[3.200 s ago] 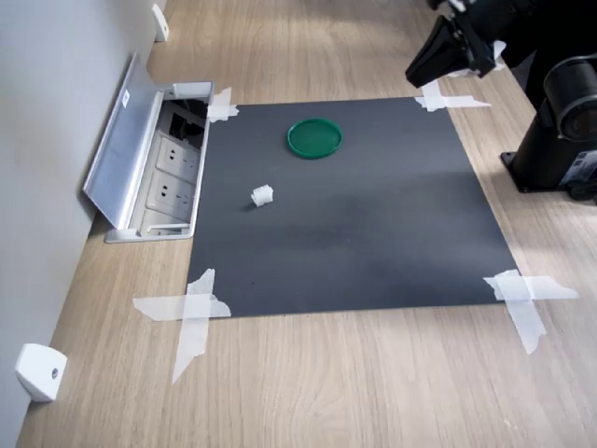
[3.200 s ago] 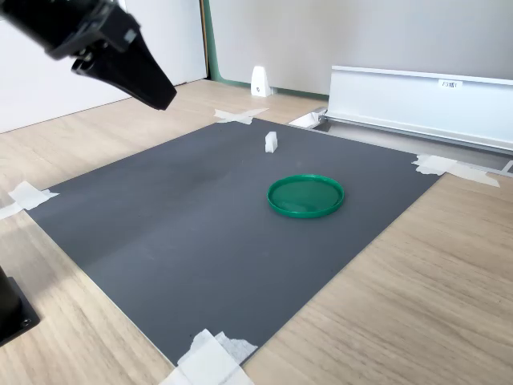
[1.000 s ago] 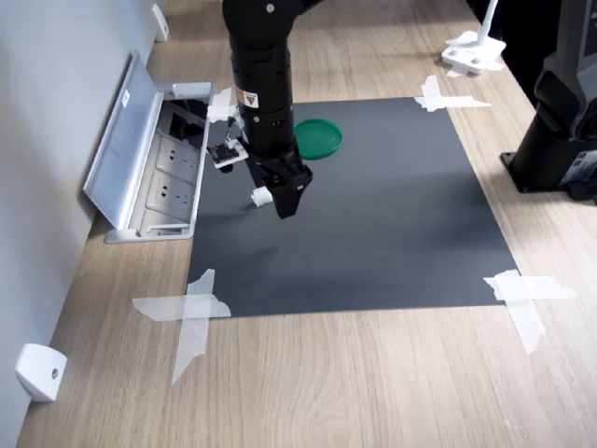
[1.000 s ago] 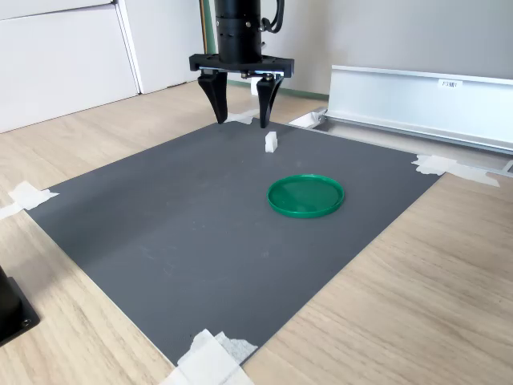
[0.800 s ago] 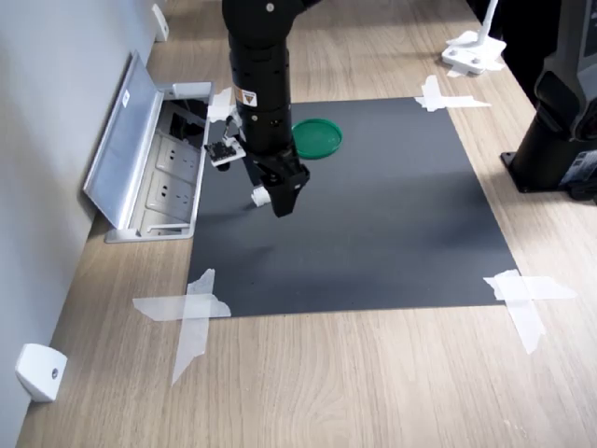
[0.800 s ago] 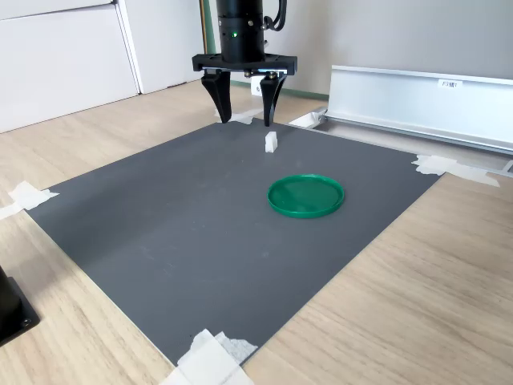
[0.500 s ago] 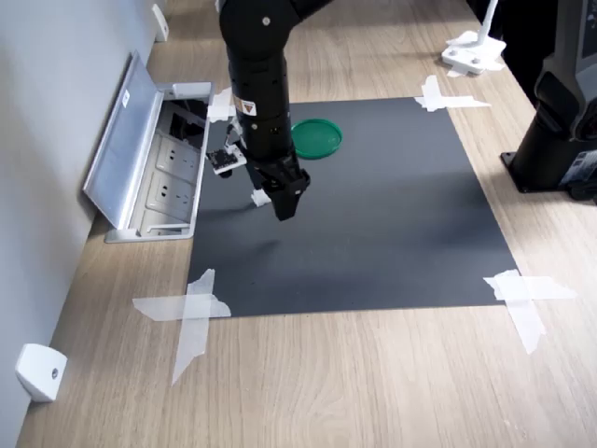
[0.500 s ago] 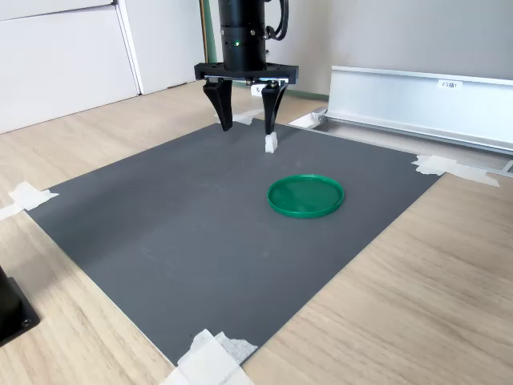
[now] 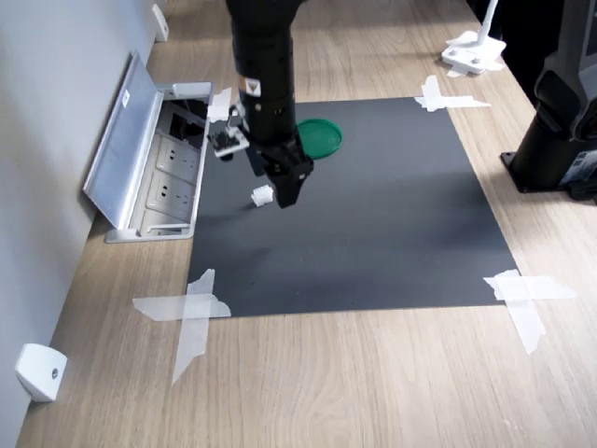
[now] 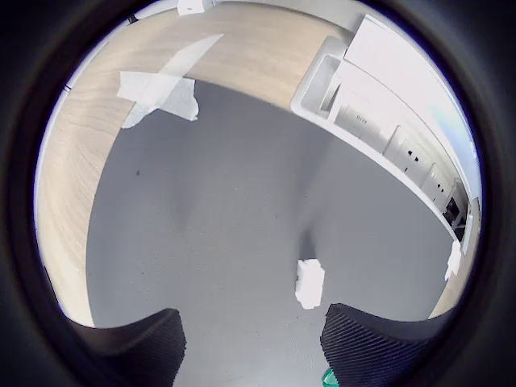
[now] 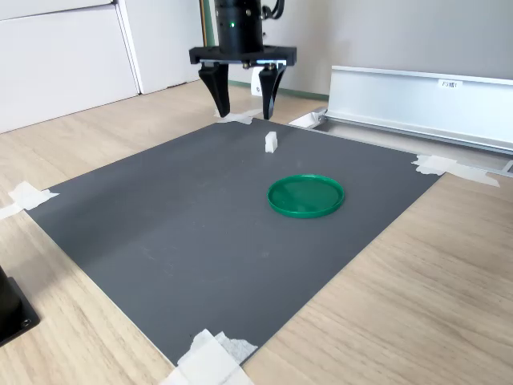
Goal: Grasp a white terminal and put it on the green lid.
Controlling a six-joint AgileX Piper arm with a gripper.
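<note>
Rising since earlier: open gripper (image 11: 242, 103) now above white terminal (image 11: 271, 142).

One white terminal (image 9: 262, 195), one green lid (image 9: 321, 136) and four tape crosses (image 9: 191, 310) are sitting around one dark mat (image 9: 373, 224).

Between the spread jaws of the gripper (image 11: 243, 104) the space is free, and the white terminal stands under them on the dark mat (image 11: 200, 233). The white terminal (image 11: 271, 142) lies just beside one jaw, below its tip and apart from it. The green lid (image 11: 305, 196) is well apart. The open socket box (image 9: 154, 168) stands beyond the terminal.
</note>
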